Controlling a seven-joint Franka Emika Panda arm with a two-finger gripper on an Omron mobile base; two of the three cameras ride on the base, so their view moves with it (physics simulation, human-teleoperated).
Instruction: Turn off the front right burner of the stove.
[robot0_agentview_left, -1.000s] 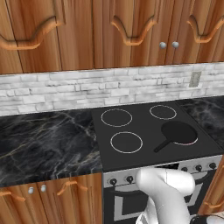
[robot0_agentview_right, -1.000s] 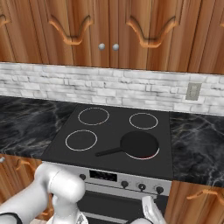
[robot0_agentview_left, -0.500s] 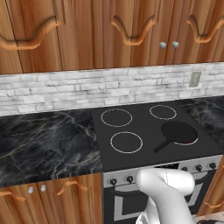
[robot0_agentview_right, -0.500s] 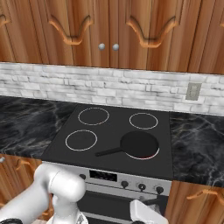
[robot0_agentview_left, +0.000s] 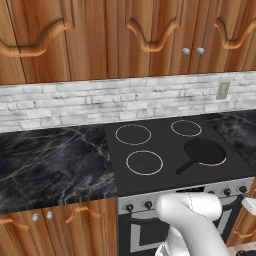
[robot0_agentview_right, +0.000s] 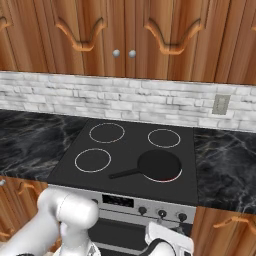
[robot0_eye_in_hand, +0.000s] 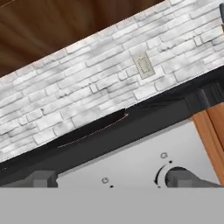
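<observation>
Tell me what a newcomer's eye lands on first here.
The black frying pan stands out, sitting on the front right burner of the stove, a pinkish-red rim showing under its near edge. Three white rings mark the other burners. Low in front, the white arm reaches toward the steel knob panel.

I see the stove, its black glass top flanked by dark marble counters. A black frying pan sits on the front right burner, handle pointing toward 8 o'clock in the right base view.
</observation>
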